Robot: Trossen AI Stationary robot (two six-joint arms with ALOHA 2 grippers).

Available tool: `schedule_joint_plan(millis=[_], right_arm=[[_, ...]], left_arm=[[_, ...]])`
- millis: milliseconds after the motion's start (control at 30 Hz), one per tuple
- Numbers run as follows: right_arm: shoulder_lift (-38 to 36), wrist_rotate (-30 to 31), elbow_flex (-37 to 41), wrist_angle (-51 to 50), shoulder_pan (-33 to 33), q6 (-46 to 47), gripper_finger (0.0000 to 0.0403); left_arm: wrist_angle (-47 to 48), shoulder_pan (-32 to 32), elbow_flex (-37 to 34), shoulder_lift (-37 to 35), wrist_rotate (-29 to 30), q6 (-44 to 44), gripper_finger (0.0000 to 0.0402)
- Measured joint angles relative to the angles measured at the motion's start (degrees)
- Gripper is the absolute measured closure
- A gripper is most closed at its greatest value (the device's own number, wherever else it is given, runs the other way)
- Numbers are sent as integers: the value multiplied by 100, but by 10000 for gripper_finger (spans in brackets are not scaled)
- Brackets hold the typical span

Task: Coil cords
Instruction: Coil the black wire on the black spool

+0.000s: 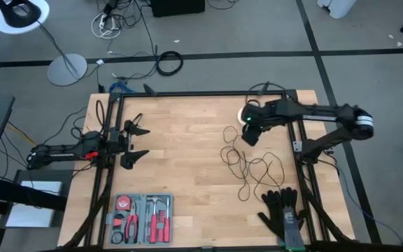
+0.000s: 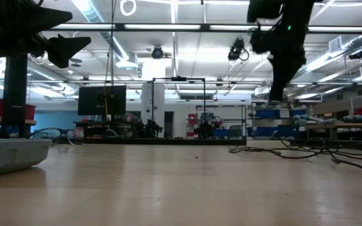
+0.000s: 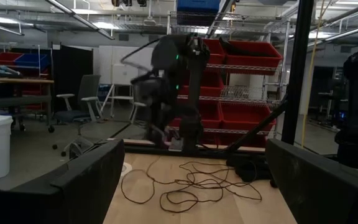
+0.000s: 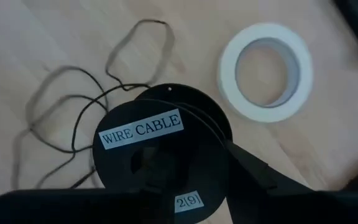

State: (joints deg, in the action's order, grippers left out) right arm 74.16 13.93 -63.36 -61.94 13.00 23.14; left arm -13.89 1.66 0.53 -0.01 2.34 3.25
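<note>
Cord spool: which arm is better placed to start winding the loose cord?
Right, probably. The right gripper holds the spool over the cord, while the left gripper waits open at the far edge.

The bench [image 1: 187, 147] is finished in pale wood with a fine grain. The cord [image 1: 254, 168] is black. The spool [image 4: 160, 158] is black, with a white label lettered in black. The tape ring [image 4: 266, 71] is white. The gloves [image 1: 284, 213] are black. The tool tray [image 1: 142, 218] is grey, with red-handled tools.
</note>
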Motion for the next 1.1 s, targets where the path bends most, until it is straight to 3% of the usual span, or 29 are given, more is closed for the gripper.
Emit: schedule_joint_plan(millis=[267, 467, 633, 867, 1100], right_arm=[[-1184, 54, -98, -641, -229, 436, 306], [-1843, 719, -98, -1384, -618, 1212, 306], [-2047, 1230, -98, -1223, -979, 1459, 306], [-1985, 1524, 369, 828, -1192, 648, 306], [-1920, 493, 979, 3021, -878, -215, 307]], left_arm=[[0, 0, 0, 0, 1, -1, 6], [0, -1, 1, 0, -1, -1, 6], [1, 1, 0, 0, 0, 0, 6], [2, 1, -1, 0, 1, 1, 6], [-9, 0, 0, 0, 0, -1, 6]])
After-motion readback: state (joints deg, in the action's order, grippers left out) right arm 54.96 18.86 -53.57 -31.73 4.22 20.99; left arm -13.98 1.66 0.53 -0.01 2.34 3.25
